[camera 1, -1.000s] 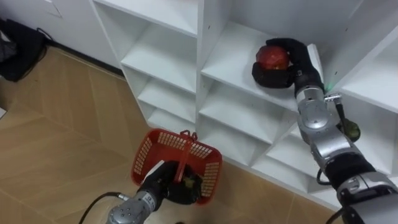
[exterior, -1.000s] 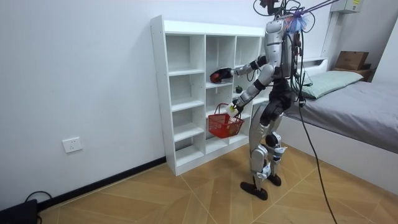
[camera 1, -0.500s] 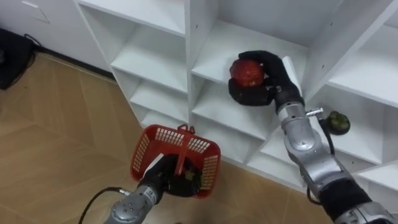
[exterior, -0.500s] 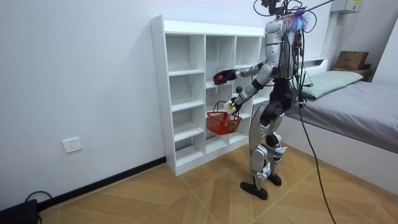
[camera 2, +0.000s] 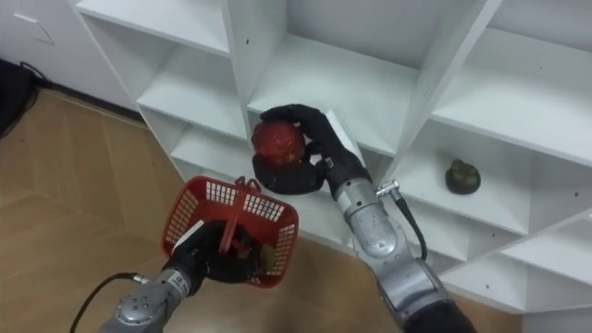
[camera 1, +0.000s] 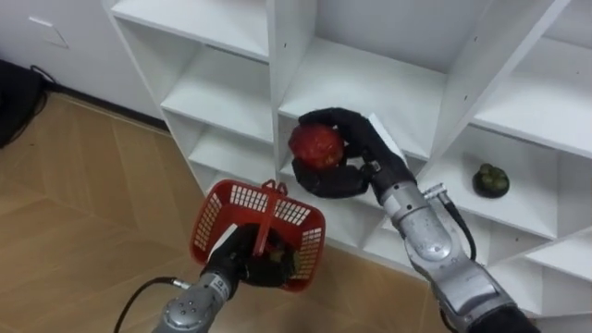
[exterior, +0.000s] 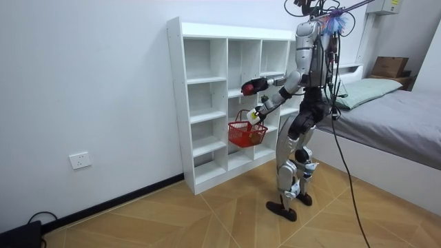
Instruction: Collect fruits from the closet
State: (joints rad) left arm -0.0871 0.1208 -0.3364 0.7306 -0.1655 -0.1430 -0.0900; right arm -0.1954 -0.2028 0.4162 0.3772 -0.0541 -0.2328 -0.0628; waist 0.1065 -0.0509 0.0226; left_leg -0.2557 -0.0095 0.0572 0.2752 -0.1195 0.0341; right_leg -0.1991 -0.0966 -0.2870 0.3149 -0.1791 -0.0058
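My right hand (camera 1: 356, 157) (camera 2: 314, 153) is shut on a round red fruit (camera 1: 315, 146) (camera 2: 278, 142), held in front of the white closet (camera 1: 277, 55) just above the basket. My left hand (camera 1: 242, 261) (camera 2: 211, 254) is shut on the handle of a red plastic basket (camera 1: 218, 217) (camera 2: 190, 213), which hangs below and holds some fruit I cannot make out. A dark green fruit (camera 1: 490, 179) (camera 2: 461, 175) rests on a shelf at the right. In the room view I stand facing the closet (exterior: 207, 103), with the red fruit (exterior: 247, 88) over the basket (exterior: 247, 133).
The closet's white shelves and upright dividers surround my right arm. Wooden floor (camera 1: 83, 203) lies below and to the left. A bed (exterior: 393, 124) stands behind me at the room view's right. A dark bag (camera 1: 14, 88) lies at the far left by the wall.
My right hand has drawn the red fruit out of the shelf compartment and across toward the basket. The basket has risen slightly, and the head camera has shifted.
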